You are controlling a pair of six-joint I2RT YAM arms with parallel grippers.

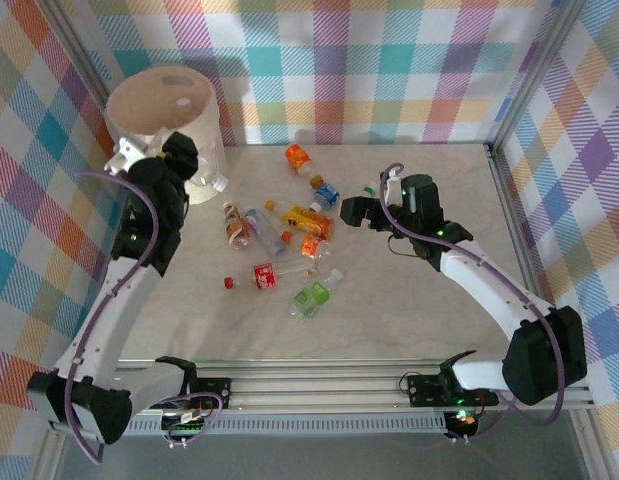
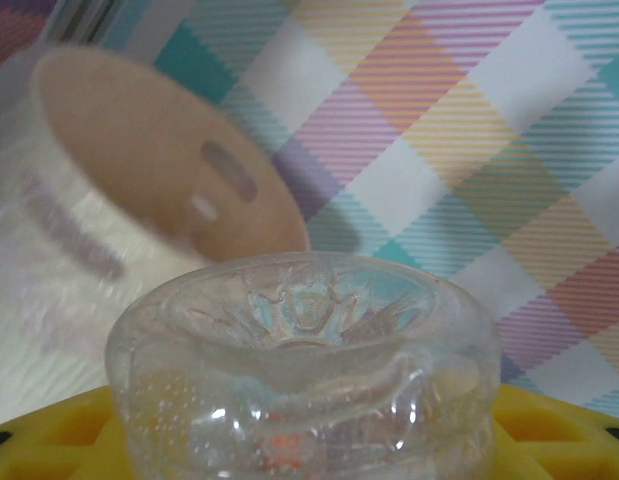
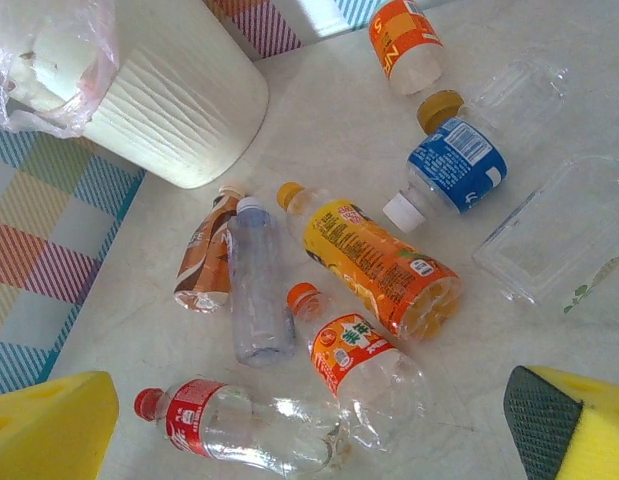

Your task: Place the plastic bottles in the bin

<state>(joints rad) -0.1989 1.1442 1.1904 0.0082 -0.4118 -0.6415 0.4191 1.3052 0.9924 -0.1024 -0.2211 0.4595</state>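
The left hand [image 1: 181, 162] is closed on a clear bottle [image 2: 304, 340]. The bottle's dimpled base faces the wrist camera between the yellow pads [image 2: 559, 430]. From above, this hand is up beside the bin [image 1: 161, 110], at its near right side. Whether the bottle touches the bin I cannot tell. The bin stands in the table's [image 1: 389, 315] far left corner by the plaid wall [image 1: 389, 60], with a thin liner [image 3: 49, 70] folded over its rim.

The right hand [image 1: 354, 211] is open with its jaws wide and holds nothing. It hangs over the table just right of the loose bottles [image 1: 289, 235], which all lie on their sides.

- **Brown bottle** [image 3: 207, 255]: nearest the bin, touching a pale bottle [image 3: 259, 290] alongside it.
- **Yellow bottle** [image 3: 374, 265]: in the middle of the group, with a small orange bottle [image 3: 359, 360] just beside it.
- **Red bottle** [image 3: 239, 425]: just left of the green one.
- **Blue bottle** [image 3: 454, 165]: farther back, and it has a white cap.
- **Second orange bottle** [image 3: 404, 40]: beyond the blue one.
- **Green bottle** [image 1: 312, 297]: apart from the rest, at the near edge of the group.
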